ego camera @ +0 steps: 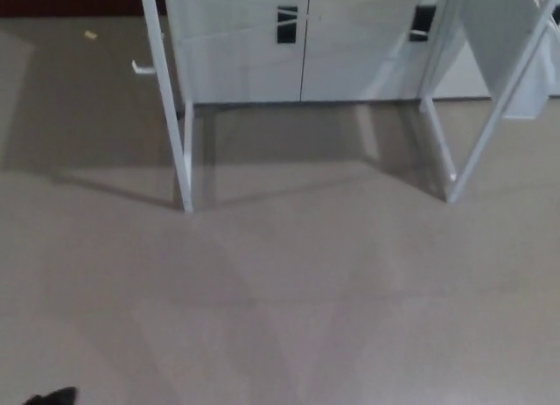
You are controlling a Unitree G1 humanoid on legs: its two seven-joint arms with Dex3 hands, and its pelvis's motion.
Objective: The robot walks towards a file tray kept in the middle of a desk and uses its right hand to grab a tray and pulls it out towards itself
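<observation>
No file tray and no desktop show in the head view. Only the desk's white frame is visible: a left leg [171, 116] and a slanted right leg [490, 116] rising from the grey floor [289, 282]. A small black part [52, 396] pokes in at the bottom left edge. It looks like a bit of my left hand, too little to tell its state. My right hand is out of the picture.
White cabinet doors [245, 55] with two black handles [287, 24] stand behind the desk frame. A small white hook [140, 68] sticks out from the left leg. A pale scrap [90, 35] lies on the floor at far left.
</observation>
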